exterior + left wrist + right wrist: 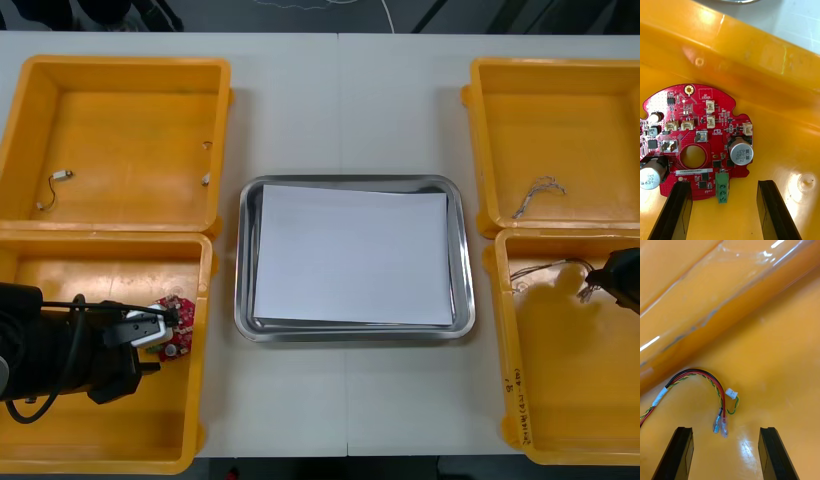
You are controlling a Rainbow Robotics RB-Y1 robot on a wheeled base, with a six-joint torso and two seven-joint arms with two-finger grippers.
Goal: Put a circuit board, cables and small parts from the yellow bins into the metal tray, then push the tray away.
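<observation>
Red round circuit board (720,140) facing wide left gripper (722,184); right gripper (725,429) wide near cable (711,378).

Left near yellow plastic bin (203,300): its right wall stands between the round red circuit board (681,108) and the shiny rectangular metal tray (240,260). The board lies close to that wall, under the left gripper (720,185), whose fingers stand apart.

Right near yellow plastic bin (505,390): the far wall rises just beyond the red and yellow twisted cable (711,380). Bare floor lies beside each spread finger of the right gripper (726,429).

The tray's flat white lining (350,255) is open from above. Bare strips of the light table (345,400) run along its left and right sides.
</observation>
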